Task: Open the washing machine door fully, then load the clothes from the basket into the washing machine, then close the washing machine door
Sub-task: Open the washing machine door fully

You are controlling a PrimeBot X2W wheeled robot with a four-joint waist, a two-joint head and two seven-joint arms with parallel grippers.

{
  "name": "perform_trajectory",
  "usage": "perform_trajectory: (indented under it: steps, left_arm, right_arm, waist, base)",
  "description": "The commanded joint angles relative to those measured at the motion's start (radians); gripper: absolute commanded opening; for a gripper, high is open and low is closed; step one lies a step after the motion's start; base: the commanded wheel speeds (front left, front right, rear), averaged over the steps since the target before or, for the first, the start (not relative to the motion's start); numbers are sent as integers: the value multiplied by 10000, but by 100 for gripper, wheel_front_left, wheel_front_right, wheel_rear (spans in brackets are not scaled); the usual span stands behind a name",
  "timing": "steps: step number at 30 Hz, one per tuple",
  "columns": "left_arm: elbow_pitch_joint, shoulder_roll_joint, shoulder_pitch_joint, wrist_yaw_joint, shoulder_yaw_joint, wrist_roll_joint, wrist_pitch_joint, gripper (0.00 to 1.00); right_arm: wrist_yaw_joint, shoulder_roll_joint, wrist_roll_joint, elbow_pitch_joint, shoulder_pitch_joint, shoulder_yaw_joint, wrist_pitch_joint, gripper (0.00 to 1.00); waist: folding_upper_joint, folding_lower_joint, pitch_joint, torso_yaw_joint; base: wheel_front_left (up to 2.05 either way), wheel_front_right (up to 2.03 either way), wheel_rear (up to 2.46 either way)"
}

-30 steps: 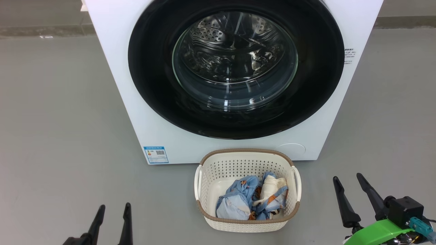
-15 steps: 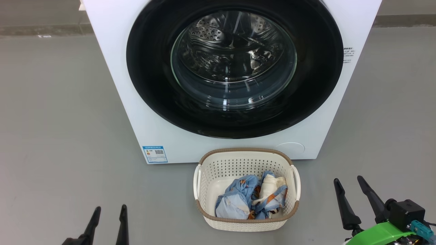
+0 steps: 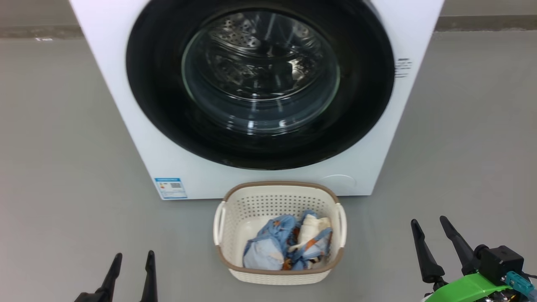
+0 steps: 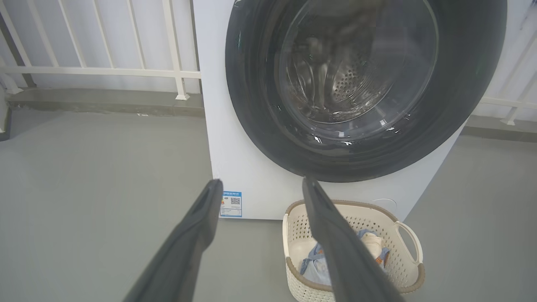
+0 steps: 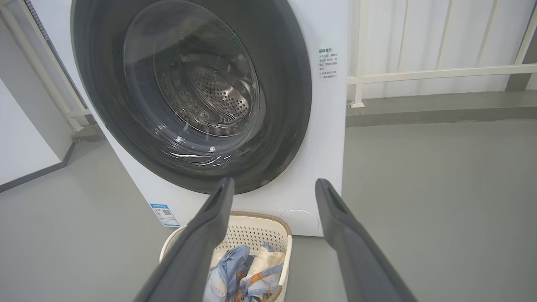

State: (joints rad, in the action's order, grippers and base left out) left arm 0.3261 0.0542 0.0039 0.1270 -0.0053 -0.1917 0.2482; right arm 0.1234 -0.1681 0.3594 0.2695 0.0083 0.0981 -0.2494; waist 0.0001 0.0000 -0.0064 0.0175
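Left gripper (image 3: 133, 255) rises at the head view's lower left, fingers parted and holding nothing, its body cut off by the bottom edge. The right gripper (image 3: 428, 221) at the lower right is likewise spread and empty. Between them the basket (image 3: 279, 184) stands on the grey floor (image 3: 63, 147) just before the washing machine (image 3: 126, 105), with the clothes (image 3: 285, 247) heaped inside. The washing machine door (image 3: 260, 147) is closed. The drum (image 3: 251, 46) shows hazily through glare. The machine's top is cropped, and the small print (image 3: 402, 68) is unreadable.

All three views face the washing machine (image 3: 201, 176).
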Motion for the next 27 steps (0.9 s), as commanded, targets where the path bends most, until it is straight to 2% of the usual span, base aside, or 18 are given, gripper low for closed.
perform_trajectory:
  steps: [1, 15, 19, 27]
  left_arm:
    - [-298, 58, -342, 37, 292, 86, 136, 100]
    - [-363, 39, -342, 37, 236, 95, 136, 100]
    - [-600, 19, -395, 37, 264, -349, 136, 100]
    - [-638, 8, -301, 37, 155, -447, 136, 100]
  right_arm:
    - [73, -172, -103, -256, -205, 155, -124, 100]
    - [73, -185, -116, -265, -206, 182, -124, 100]
    - [73, -196, -112, -263, -216, 183, -124, 100]
    - [73, -215, -107, -256, -224, 165, -124, 100]
  waist:
    - [-1, 0, 4, 6]
    - [-1, 0, 34, 30]
    - [-1, 0, 53, 31]
    - [-1, 0, 78, 41]
  base:
    - [123, 123, -246]
    - [123, 123, -246]
    - [122, 122, -243]
    - [82, 82, -163]
